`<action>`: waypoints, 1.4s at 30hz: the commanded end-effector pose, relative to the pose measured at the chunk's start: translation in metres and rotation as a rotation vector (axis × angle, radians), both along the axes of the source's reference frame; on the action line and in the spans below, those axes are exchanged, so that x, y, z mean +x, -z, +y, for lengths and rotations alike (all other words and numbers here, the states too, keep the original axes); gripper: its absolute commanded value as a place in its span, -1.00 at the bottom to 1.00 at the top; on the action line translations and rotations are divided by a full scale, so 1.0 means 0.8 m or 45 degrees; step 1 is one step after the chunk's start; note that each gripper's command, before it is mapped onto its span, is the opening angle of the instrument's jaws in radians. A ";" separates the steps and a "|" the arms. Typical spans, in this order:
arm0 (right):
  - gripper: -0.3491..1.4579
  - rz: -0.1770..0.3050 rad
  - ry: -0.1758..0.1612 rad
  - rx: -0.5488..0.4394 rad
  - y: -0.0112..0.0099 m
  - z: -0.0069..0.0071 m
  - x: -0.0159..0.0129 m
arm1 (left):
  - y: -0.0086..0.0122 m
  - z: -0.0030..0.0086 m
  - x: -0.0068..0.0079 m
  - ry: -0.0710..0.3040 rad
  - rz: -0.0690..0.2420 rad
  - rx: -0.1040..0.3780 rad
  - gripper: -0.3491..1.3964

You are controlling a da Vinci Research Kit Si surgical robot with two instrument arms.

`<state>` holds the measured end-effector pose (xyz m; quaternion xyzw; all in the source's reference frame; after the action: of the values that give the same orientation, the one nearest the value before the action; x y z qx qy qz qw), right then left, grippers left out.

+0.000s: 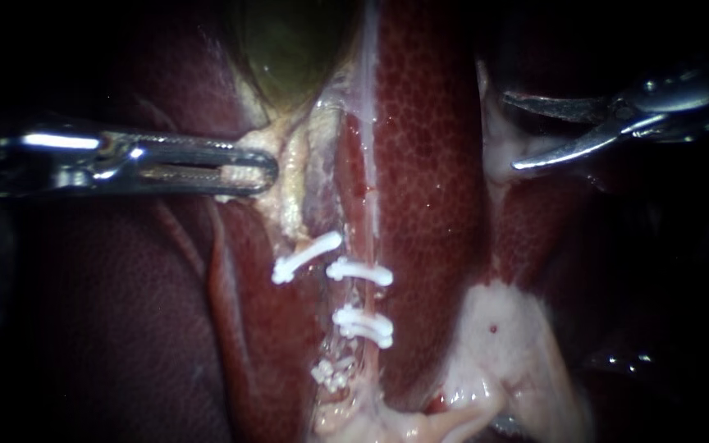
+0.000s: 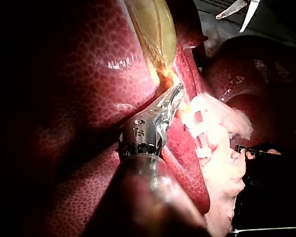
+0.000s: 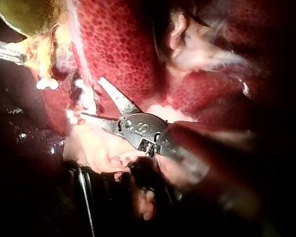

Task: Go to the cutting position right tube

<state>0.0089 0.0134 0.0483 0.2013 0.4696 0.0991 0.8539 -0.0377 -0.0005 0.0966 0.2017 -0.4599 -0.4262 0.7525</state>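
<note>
The right tube (image 1: pixel 368 205) runs as a pale strand down from the gallbladder (image 1: pixel 289 41), with three white clips (image 1: pixel 360 272) (image 1: pixel 363 325) across it, one above and two close together below, and a short bare stretch between them. Another clip (image 1: pixel 305 256) lies slanted on the left tube. My right instrument (image 1: pixel 511 131) hangs far to the right of the tubes over the liver, its two blades open and holding nothing. In the right wrist view its open blades (image 3: pixel 91 97) point toward the clipped strand. My left instrument (image 1: pixel 248 168) is shut on yellowish tissue at the gallbladder's neck (image 2: pixel 175 96).
Dark red liver (image 1: pixel 428 164) lies on both sides of the tubes. Pale fatty tissue (image 1: pixel 510 344) spreads at the lower right, and a small cluster of white clip material (image 1: pixel 330 373) sits low on the tubes. My right instrument's blades (image 2: pixel 230 22) show far beyond the left instrument.
</note>
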 end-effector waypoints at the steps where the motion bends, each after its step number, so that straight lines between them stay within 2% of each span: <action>1: 0.90 0.000 0.000 0.000 0.0000 0.0000 0.0000 | 0.0002 0.0003 0.0005 0.004 0.003 -0.007 -1.00; 9: 0.90 0.000 -0.001 -0.001 -0.0001 -0.0001 0.0002 | 0.0019 0.0031 0.0042 0.042 0.031 -0.053 -1.00; 18: 0.90 0.000 -0.001 -0.003 -0.0002 -0.0004 0.0003 | 0.0013 0.0034 0.0051 0.049 0.037 -0.054 -1.00; 23: 0.90 0.012 0.009 -0.012 -0.0009 -0.0015 0.0006 | 0.0009 0.0033 0.0052 0.049 0.038 -0.055 -1.00; 30: 0.88 -0.038 0.074 0.044 -0.0044 -0.0058 0.0024 | 0.0003 0.0031 0.0052 0.049 0.039 -0.059 -1.00; 37: 0.84 -0.140 0.161 0.144 -0.0101 -0.0115 0.0029 | 0.0002 0.0030 0.0052 0.050 0.039 -0.060 -1.00; 42: 0.82 -0.192 0.203 0.207 -0.0140 -0.0145 0.0034 | 0.0001 0.0028 0.0052 0.050 0.040 -0.061 -1.00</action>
<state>0.0117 0.0014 0.0601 0.3016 0.3748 0.0829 0.8728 -0.0336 0.0018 0.0966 0.1678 -0.4620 -0.4331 0.7556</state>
